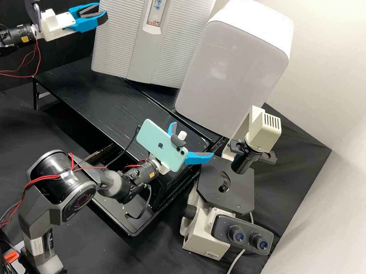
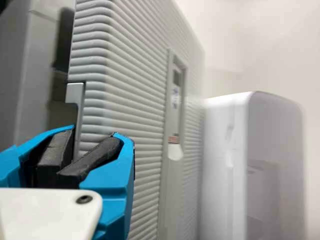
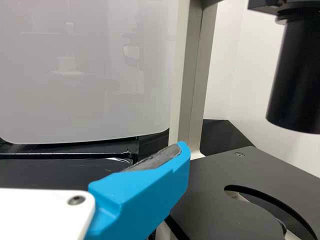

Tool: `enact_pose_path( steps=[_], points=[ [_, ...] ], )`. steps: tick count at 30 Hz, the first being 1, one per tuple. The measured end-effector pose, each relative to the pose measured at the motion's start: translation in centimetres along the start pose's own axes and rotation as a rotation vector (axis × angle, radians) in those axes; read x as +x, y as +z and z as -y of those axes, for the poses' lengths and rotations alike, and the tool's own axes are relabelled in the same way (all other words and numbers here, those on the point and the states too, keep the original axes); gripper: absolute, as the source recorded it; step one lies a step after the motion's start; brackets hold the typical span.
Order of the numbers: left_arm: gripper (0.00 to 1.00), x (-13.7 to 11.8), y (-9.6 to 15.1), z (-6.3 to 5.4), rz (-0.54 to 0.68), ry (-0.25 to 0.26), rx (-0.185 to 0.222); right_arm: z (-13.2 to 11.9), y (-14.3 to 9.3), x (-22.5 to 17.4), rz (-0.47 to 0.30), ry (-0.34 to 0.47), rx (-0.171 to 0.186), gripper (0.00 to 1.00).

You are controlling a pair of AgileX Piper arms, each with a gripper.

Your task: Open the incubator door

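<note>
Currently see 1 incubator door [image 1: 113, 33] on black platform [image 1: 105, 105], 1 white cabinet [image 1: 228, 71] crowding its side, 1 microscope [image 1: 206, 235], 2 eyepieces [image 1: 239, 235], 1 phone [image 1: 151, 135]. Find left gripper [image 1: 102, 12] slightly parted at door's edge; cannot tell if gripping. Find right gripper [image 1: 193, 139] spread wide, empty, near microscope.

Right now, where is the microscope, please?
In the high view, the microscope stands at the lower right on the black bench, beside the right gripper and nearer the camera than the large white cabinet.
</note>
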Motion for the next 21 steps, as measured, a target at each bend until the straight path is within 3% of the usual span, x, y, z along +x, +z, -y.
enact_pose_path(
  steps=[5,9,10,16,21],
  points=[
    [0.0,-1.7,1.8,0.3,0.108,-0.038,0.059,0.0,0.0,0.0,0.0,0.0,0.0,1.0],
    [0.0,-3.1,2.9,0.8,0.187,-0.098,0.119,0.0,0.0,0.0,0.0,0.0,0.0,1.0],
    [0.0,-3.6,3.0,1.1,0.196,-0.132,0.14,0.0,0.0,0.0,0.0,0.0,0.0,1.0],
    [0.0,-5.5,2.4,1.9,0.114,-0.207,0.158,0.0,0.0,0.0,0.0,0.0,0.0,1.0],
    [0.0,-6.0,2.3,2.0,0.096,-0.215,0.159,0.0,0.0,0.0,0.0,0.0,0.0,1.0]
  ],
)
